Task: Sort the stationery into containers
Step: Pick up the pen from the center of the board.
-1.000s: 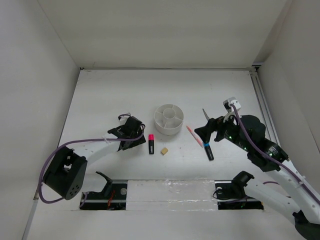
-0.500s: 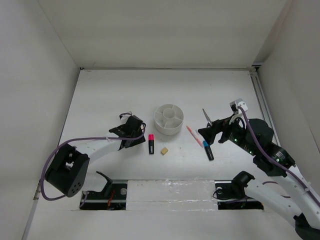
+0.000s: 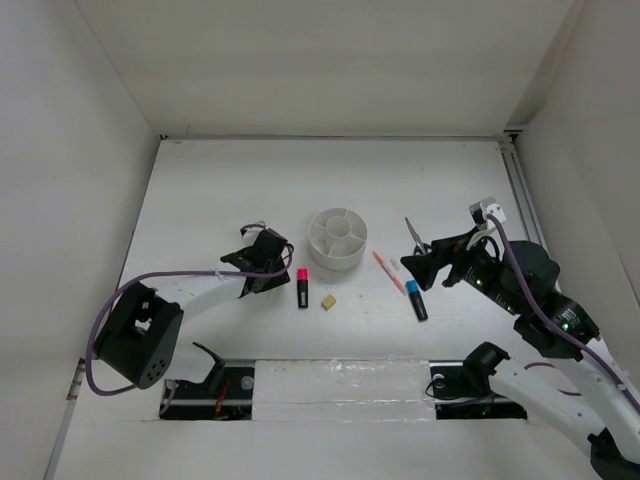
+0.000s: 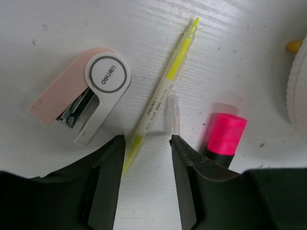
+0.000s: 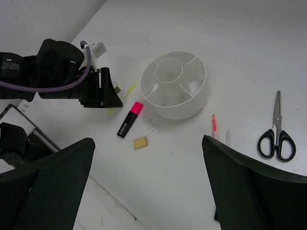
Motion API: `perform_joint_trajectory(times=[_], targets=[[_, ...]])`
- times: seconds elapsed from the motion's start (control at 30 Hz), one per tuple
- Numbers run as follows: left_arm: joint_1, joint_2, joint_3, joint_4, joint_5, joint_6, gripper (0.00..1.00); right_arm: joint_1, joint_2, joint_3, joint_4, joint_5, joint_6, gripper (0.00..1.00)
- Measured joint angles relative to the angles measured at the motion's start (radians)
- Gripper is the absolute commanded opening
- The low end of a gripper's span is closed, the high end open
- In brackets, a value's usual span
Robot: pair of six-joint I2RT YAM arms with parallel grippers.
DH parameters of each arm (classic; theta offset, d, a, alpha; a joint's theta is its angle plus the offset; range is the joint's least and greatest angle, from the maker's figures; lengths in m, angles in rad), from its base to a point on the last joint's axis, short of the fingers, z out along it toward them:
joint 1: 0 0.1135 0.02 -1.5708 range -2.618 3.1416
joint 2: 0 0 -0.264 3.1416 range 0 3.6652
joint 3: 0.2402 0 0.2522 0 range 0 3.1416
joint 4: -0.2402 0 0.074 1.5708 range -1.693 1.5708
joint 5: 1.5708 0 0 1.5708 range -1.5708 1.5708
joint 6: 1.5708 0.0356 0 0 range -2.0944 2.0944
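In the left wrist view, a thin yellow pen (image 4: 160,93) lies slanted on the table. Its lower end sits between the fingers of my left gripper (image 4: 146,140), close to the left finger, and the jaws stand apart. A pink-capped black marker (image 4: 224,136) lies just outside the right finger. The round white organizer (image 3: 337,238) stands mid-table, with a tan eraser (image 3: 327,300) in front of it. A thin pink pen (image 3: 387,271), a blue-capped marker (image 3: 416,300) and black-handled scissors (image 3: 415,236) lie to its right. Over them my right gripper (image 3: 425,268) hovers wide open and empty.
A pink and white stapler (image 4: 79,103) lies left of the yellow pen, and a clear pen cap (image 4: 172,114) rests against it. The organizer's rim (image 4: 300,91) shows at the right edge. White walls close in the table on three sides.
My left gripper's jaws have narrowed around the yellow pen's end. The right arm has drifted slightly right, still wide open.
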Motion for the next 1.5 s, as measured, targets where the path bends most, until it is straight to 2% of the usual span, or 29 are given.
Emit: perform_joint_trajectory(times=[0.37,0.43,0.67,1.0,1.27,1.5], targets=[[-0.011,0.036,0.026,0.003,-0.011,-0.025,0.38,0.0,0.0,0.012,-0.007,0.0,0.0,1.0],[-0.013,0.037,0.026,0.003,-0.016,-0.03,0.35,0.0,-0.001,0.012,-0.008,0.001,0.0,1.0],[-0.014,0.037,0.026,-0.004,-0.021,-0.041,0.31,0.0,-0.006,0.012,-0.009,0.007,0.0,1.0],[-0.124,0.084,0.076,-0.059,-0.072,-0.086,0.31,0.0,-0.013,0.017,-0.012,0.008,0.0,1.0],[-0.135,0.096,0.091,-0.097,-0.1,-0.131,0.31,0.0,-0.042,0.03,-0.033,0.016,0.0,1.0],[-0.135,0.11,0.109,-0.137,-0.114,-0.148,0.18,0.0,-0.055,0.032,-0.042,0.026,0.0,1.0]])
